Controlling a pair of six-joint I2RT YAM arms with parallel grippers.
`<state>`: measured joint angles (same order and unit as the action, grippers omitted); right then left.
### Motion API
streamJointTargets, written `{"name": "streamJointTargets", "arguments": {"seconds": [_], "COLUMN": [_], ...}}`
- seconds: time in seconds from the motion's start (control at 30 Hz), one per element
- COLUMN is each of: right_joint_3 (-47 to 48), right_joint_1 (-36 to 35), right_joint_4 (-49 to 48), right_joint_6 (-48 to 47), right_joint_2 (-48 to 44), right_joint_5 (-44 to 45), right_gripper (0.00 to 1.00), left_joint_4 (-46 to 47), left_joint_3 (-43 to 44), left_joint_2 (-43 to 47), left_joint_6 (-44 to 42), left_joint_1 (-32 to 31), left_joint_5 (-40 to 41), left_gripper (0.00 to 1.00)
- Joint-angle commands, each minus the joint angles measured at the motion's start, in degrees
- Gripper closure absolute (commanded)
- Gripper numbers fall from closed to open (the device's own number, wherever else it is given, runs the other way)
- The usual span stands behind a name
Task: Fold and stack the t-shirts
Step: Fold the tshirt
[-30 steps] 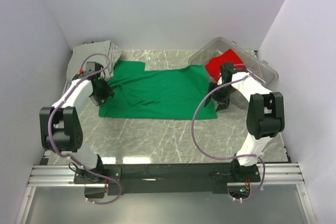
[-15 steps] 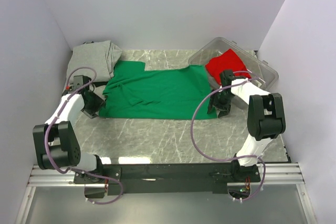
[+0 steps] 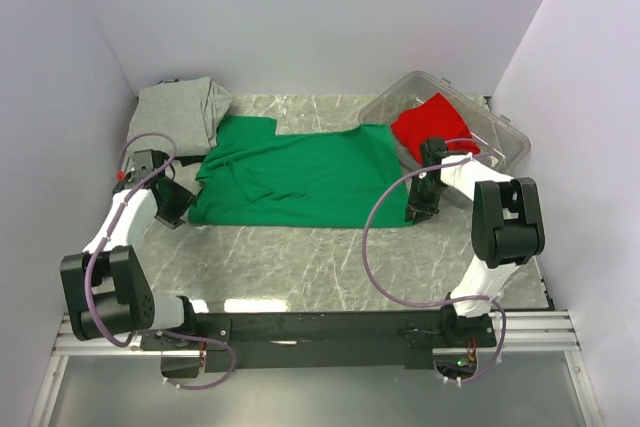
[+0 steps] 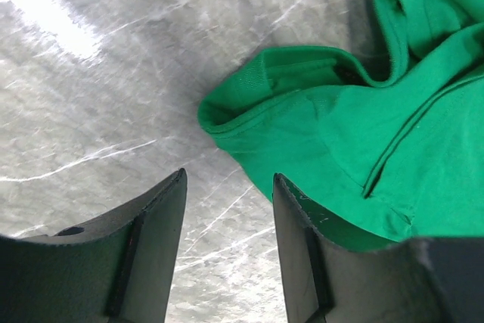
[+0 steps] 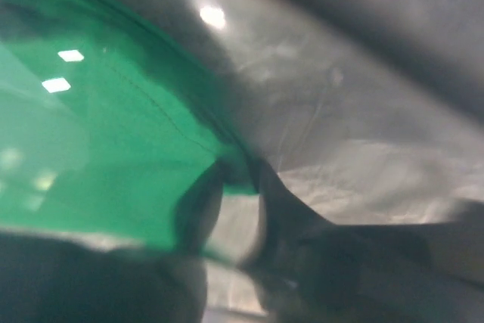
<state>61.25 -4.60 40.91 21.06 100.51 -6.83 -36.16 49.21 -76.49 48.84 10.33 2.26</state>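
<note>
Where the green t-shirt (image 3: 300, 172) lies: spread flat on the table (image 3: 300, 247), long axis running left to right between our arms.
Left gripper (image 4: 228, 179): jaws wide apart, empty, over bare table; the shirt's near left corner sits just ahead.
Right gripper (image 5: 240, 181): jaws close together on the near right corner, still closing around it; view blurred.
Nearer arm: we see one at each corner.

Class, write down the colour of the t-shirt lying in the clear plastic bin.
Red. The t-shirt in the bin shows best in the top external view.

Right wrist view blurred; right hand (image 5: 236, 181) grip unclear.
</note>
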Motion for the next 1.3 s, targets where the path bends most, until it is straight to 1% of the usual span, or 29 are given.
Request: {"name": "streamJointTargets", "arguments": {"seconds": [0.0, 0.1, 0.13, 0.23, 0.47, 0.67, 1.07, 1.1, 1.2, 1.27], "right_joint_3": [-1.3, -1.7, -1.7, -1.6, -1.7, -2.0, -1.6, -1.6, -1.3, -1.0], "right_joint_1": [0.4, 0.3, 0.3, 0.3, 0.3, 0.3, 0.3, 0.3, 0.3, 0.3], "right_joint_4": [-2.0, -2.6, -2.6, -2.4, -2.3, -2.3, -2.1, -2.1, -2.1, -1.9], "right_joint_6": [-0.2, -0.1, -0.1, -0.1, 0.6, 1.0, 2.2, 2.3, 2.4, 2.6], "right_joint_2": [-2.5, -2.7, -2.7, -3.0, -3.6, -4.0, -4.5, -4.5, -4.6, -4.5], "right_joint_5": [0.9, 0.7, 0.7, 0.9, 1.0, 0.9, 0.5, 0.4, 0.4, 0.6], "right_gripper": [0.70, 0.75, 0.80, 0.87, 0.88, 0.89, 0.89, 0.89, 0.89, 0.89], "left_joint_4": [1.4, 2.1, 2.9, 4.4, 7.5, 10.4, 13.5, 13.6, 13.9, 14.0], "left_joint_3": [-1.3, -2.3, -2.5, -3.6, -6.0, -6.6, -5.4, -5.3, -5.0, -4.8], "left_joint_2": [3.1, 3.6, 3.5, 3.1, 2.0, -1.6, -7.6, -7.9, -9.3, -10.3], "left_joint_6": [2.3, 3.6, 3.9, 5.3, 5.9, 5.9, 5.0, 5.0, 4.5, 4.1], "left_joint_1": [0.5, 0.7, 0.8, 1.1, 2.0, 2.1, 2.1, 2.1, 2.0, 2.1], "left_joint_5": [2.1, 2.1, 2.0, 1.9, 0.7, -0.8, -0.6, -0.6, -0.2, 0.1], "left_gripper": [0.46, 0.48, 0.49, 0.52, 0.59, 0.60, 0.63, 0.64, 0.71, 0.79]}}
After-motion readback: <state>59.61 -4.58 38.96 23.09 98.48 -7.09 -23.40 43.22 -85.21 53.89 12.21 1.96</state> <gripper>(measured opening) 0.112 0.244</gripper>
